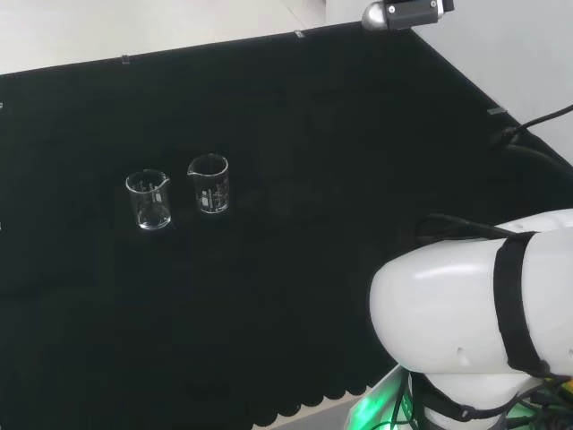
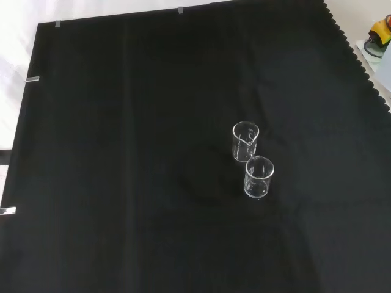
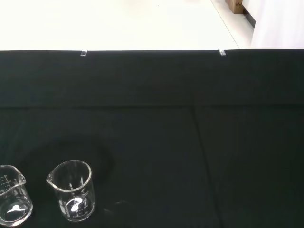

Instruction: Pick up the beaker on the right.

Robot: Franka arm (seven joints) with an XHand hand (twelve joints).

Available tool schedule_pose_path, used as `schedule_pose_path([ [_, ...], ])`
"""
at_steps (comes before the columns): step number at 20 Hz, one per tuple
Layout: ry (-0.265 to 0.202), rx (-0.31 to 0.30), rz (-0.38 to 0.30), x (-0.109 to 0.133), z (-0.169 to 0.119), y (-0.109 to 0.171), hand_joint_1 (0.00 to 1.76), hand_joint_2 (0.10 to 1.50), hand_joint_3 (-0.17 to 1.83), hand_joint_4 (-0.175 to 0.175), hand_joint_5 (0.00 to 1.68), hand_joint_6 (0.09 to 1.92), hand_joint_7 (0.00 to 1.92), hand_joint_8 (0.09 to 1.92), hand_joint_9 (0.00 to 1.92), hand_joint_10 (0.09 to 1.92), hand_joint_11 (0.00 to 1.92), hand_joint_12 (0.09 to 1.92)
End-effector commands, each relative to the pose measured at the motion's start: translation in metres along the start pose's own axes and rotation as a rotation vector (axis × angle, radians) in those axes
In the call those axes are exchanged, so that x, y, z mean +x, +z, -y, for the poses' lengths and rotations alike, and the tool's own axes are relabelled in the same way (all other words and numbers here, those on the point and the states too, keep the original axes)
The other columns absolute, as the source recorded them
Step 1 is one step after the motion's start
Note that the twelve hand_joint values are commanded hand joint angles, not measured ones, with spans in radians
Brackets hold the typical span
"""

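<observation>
Head view: two upright beakers, right beaker (image 1: 209, 184) beside left beaker (image 1: 149, 199); robot hand's state impossible to tell.

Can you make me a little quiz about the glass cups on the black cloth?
1. How many beakers stand on the black cloth?
2. True or false: the right beaker in the head view lies on its side.
3. In the front view, which beaker sits nearer the camera: the one that is left or right in the head view?

Key
1. Two: the left beaker and the right one.
2. False, it stands upright.
3. The left beaker; the right one is higher in that view.
</observation>
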State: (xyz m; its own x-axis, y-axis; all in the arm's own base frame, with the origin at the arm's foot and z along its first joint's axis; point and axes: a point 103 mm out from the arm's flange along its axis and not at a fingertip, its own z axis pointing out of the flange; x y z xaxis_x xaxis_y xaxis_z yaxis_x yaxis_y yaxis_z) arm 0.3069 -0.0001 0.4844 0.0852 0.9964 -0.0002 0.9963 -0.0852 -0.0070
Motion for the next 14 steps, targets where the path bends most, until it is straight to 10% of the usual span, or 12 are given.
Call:
schedule_pose_path([
  [1, 0.0, -0.009, 0.02, -0.005, -0.001, 0.0, 0.19, 0.99, 0.83, -0.043, 0.14, 0.26, 0.12, 0.45, 0.17, 0.54, 0.04, 0.79],
  [14, 0.015, 0.012, 0.01, 0.002, -0.013, 0.009, 0.0, 1.18, 0.74, -0.033, 0.12, 0.09, 0.0, 0.38, 0.05, 0.53, 0.0, 0.65],
])
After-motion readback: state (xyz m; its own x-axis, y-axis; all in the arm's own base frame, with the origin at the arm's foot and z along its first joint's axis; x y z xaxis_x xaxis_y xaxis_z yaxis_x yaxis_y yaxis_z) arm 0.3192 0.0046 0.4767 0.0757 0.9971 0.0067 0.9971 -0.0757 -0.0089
